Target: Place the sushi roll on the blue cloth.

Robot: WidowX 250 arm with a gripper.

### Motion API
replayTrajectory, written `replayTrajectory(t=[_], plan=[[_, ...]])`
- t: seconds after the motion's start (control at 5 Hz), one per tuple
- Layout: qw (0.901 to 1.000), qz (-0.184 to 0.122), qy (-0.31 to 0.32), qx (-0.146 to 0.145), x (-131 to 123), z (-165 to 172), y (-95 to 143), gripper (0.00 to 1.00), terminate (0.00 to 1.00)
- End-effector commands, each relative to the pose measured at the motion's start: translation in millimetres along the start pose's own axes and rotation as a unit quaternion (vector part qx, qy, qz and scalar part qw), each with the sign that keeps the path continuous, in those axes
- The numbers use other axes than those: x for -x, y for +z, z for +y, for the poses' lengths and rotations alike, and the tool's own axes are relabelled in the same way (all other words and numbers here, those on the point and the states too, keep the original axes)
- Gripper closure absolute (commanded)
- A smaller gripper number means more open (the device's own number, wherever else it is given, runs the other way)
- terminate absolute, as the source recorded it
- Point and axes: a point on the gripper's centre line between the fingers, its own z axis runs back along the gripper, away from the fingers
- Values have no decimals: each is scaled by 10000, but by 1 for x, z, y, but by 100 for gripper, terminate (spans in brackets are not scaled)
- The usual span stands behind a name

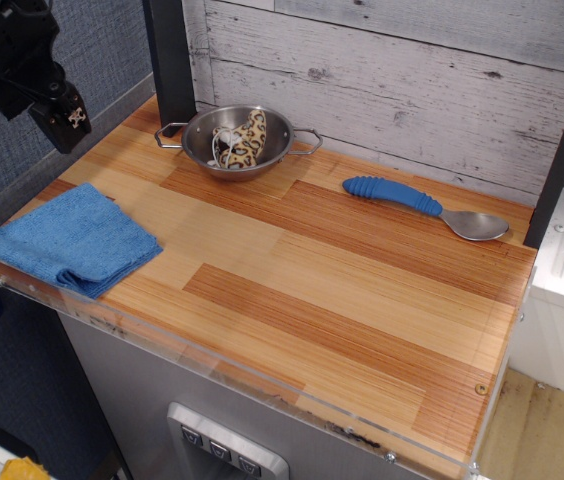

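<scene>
Stage: not yet begun | sushi roll (243, 141) lies inside steel bowl (237, 141), far side of tabletop (312, 290) | blue cloth (69, 239) bare, near left | hand (65, 120) raised upper left, empty; open or closed, cannot tell | remaining: grasp, carry, place.

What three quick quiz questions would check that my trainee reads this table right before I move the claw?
1. True or false: the sushi roll lies inside the steel bowl.
2. Which item lies nearest the table's right edge? A) blue cloth B) spoon C) steel bowl
3. Fill in: the claw hangs above the table's ____ rear corner as the camera sees it, holding nothing.

Key:
1. True.
2. B.
3. Left.
</scene>
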Motion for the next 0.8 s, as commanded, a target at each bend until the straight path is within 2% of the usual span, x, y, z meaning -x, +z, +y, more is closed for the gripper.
replayTrajectory(t=[0.0,0.6], plan=[[10000,0,0,0,0,0,0,0,0],[9994,-260,91,223,-90,-16,-12,0,0]])
